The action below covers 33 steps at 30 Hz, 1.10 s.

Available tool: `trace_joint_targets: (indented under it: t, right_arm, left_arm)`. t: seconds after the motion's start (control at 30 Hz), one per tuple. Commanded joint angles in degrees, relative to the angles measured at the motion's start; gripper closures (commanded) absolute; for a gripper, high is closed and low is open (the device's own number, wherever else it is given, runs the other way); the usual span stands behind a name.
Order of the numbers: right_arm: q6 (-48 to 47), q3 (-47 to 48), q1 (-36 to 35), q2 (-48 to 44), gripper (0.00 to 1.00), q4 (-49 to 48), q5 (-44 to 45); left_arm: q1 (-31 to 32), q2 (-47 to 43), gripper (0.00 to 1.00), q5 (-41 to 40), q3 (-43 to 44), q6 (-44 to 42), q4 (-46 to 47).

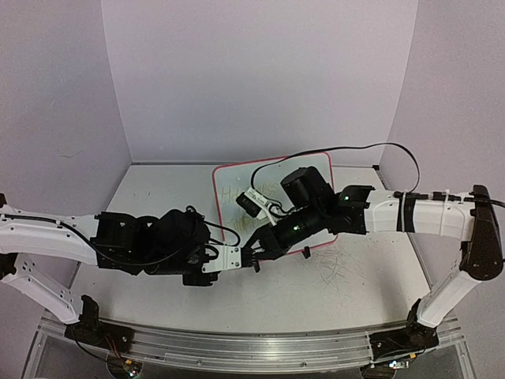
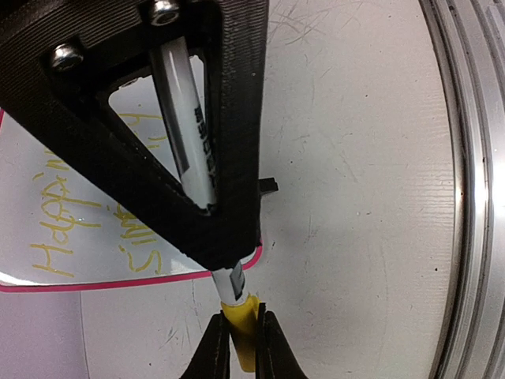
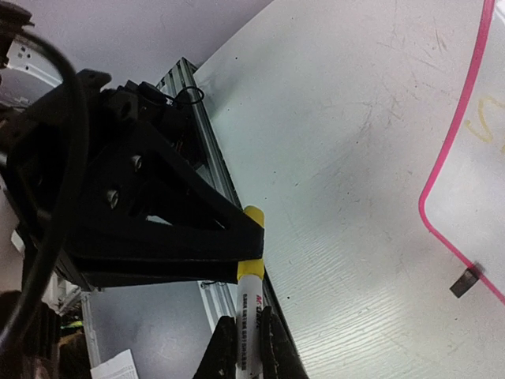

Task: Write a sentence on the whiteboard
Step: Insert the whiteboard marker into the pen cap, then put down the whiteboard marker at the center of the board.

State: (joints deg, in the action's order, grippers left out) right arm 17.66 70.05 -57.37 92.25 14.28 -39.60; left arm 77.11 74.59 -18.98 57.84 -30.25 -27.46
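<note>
The whiteboard (image 1: 237, 178) lies at the back centre of the table, with a red-pink rim and a black clip foot (image 3: 465, 282). The sentence (image 2: 71, 213) is yellow-green handwriting in two lines, partly hidden by the right gripper. Both grippers meet just in front of the board's near left corner. My right gripper (image 3: 247, 320) is shut on the white marker barrel (image 3: 249, 292). My left gripper (image 2: 242, 320) is shut on the yellow cap (image 2: 241, 308), which sits on the marker's end. In the top view the left gripper (image 1: 249, 260) and the right gripper (image 1: 262, 246) are close together.
An aluminium rail (image 2: 473, 197) runs along the table's near edge. Grey scribble scratches (image 1: 335, 268) mark the tabletop right of the board. A black cable (image 1: 347, 148) arcs above the board from the right arm. Walls close the back and sides.
</note>
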Motion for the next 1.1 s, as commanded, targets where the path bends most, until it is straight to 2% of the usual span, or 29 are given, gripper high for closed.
trace_joint_targets:
  t: [0.0, 0.13, 0.23, 0.37, 0.43, 0.53, 0.63, 0.7, 0.77, 0.93, 1.07]
  right_arm:
    - [10.42, 0.7, -2.25, 3.52, 1.0, -17.38, -10.25]
    - [15.34, 0.33, -2.4, 5.2, 1.0, -23.97, -11.3]
    - [16.05, -0.7, -2.51, 5.05, 1.0, -25.16, -9.95]
    - [13.8, -7.82, 1.39, 1.07, 1.0, -25.82, -7.04]
    - [11.28, -13.39, 5.11, -1.33, 1.0, -26.38, -5.11]
    - [1.53, -21.28, 8.02, -4.73, 1.0, -25.82, -0.96]
    - [-7.01, -27.74, 7.69, -6.45, 1.0, -25.3, 0.53]
    - [-10.97, -29.69, 6.1, -7.32, 1.0, -24.73, 2.42]
    - [-13.79, -29.95, 4.01, -7.14, 1.0, -22.6, 5.55]
    - [-14.75, -29.85, 1.81, -3.04, 1.0, -24.31, 15.66]
    - [-15.41, -31.91, 1.47, -2.19, 0.94, -28.18, 19.63]
  left_arm:
    - [2.82, 0.01, 1.0, 1.88, 4.28, -4.87, 23.07]
    - [2.94, 0.25, 1.0, 1.91, 3.02, -3.62, 24.73]
    - [2.95, -0.38, 1.0, 1.56, 1.77, -2.59, 25.13]
    - [2.94, -3.23, 1.0, -1.09, -0.98, 1.62, 24.6]
    - [2.87, -5.55, 0.92, -3.82, -2.14, 5.55, 23.17]
    - [2.78, -9.52, 0.66, -7.5, -3.76, 13.56, 20.19]
    - [2.55, -14.92, 0.48, -8.97, -6.47, 21.27, 19.61]
    - [2.15, -17.88, 0.31, -10.0, -7.6, 25.31, 19.94]
    - [1.48, -20.16, 0.21, -11.09, -8.73, 29.06, 20.9]
    - [-2.05, -22.54, 0.17, -13.96, -9.88, 38.63, 22.59]
    - [-4.93, -23.15, 0.17, -13.25, -9.94, 43.12, 22.75]
